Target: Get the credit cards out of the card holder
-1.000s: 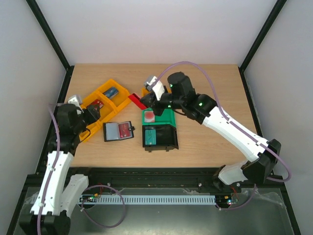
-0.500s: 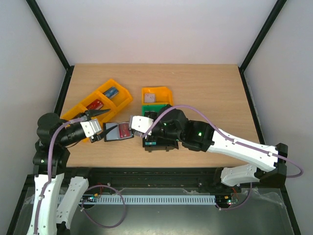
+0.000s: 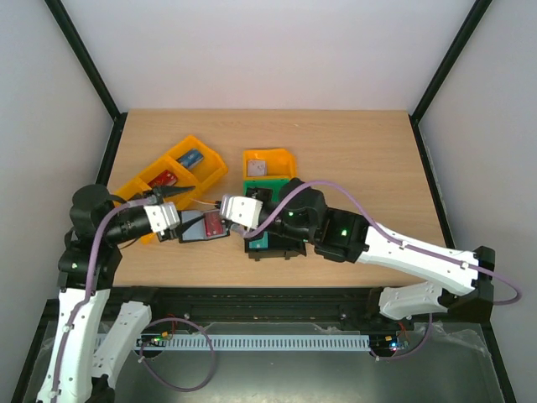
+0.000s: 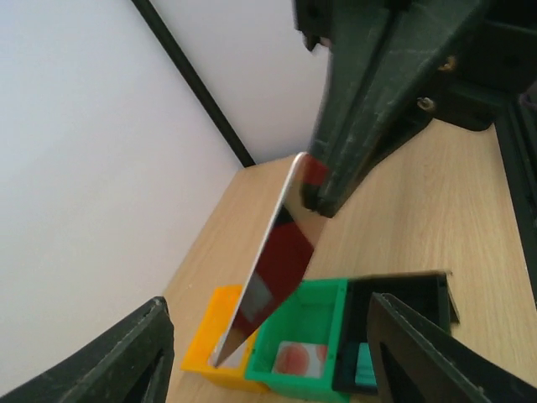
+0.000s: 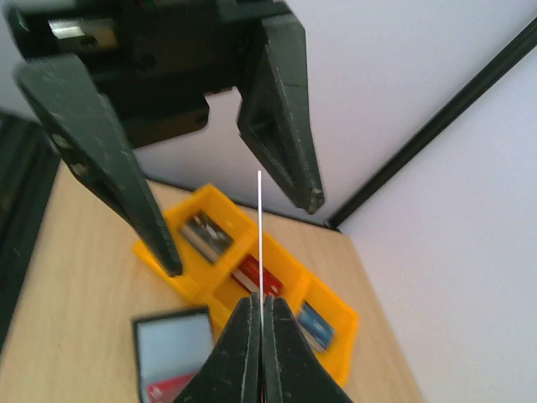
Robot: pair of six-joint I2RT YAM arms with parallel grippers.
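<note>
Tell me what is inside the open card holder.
One red credit card lies in the card holder; its other half shows bare lining. Anything beneath that card is hidden.

Even, diffuse light is falling from overhead onto the pale wooden tabletop (image 3: pixel 352 159) in the top view. The plain white enclosure walls (image 3: pixel 252 50) are bouncing it back, so shadows are showing only faintly (soft-edged and short). In the left wrist view the thin glossy red plastic card (image 4: pixel 281 256) is catching a pale sheen toward 12 o'clock, while the black tapered fingers (image 4: pixel 369 92) in the bottom corners are blurring near the lens. The right wrist view is looking soft throughout, with the yellow plastic bin (image 5: pixel 197 285) smearing near the centre.
</note>
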